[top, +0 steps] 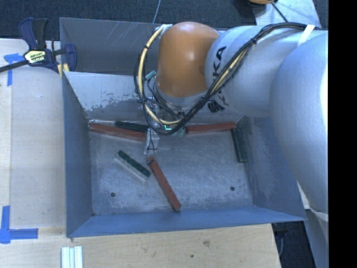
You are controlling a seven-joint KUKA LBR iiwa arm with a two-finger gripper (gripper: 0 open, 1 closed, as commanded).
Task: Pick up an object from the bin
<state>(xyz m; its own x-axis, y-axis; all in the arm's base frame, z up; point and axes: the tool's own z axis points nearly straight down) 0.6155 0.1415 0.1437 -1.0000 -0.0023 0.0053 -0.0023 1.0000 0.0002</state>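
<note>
My gripper (150,145) hangs below the orange-covered wrist, near the middle of the bin floor. Its tip is right above the upper end of a reddish-brown stick (164,184) that runs diagonally toward the front wall. I cannot tell whether it touches the stick. Just left of the gripper lies a dark green flat bar (134,164) with a pale clear edge, also set diagonally.
Along the back wall lie a brown stick (109,129) with a dark bar (132,127) on the left, and another brown stick (212,128) on the right. A dark grey bar (240,144) lies by the right wall. The big arm overhangs the bin's right side.
</note>
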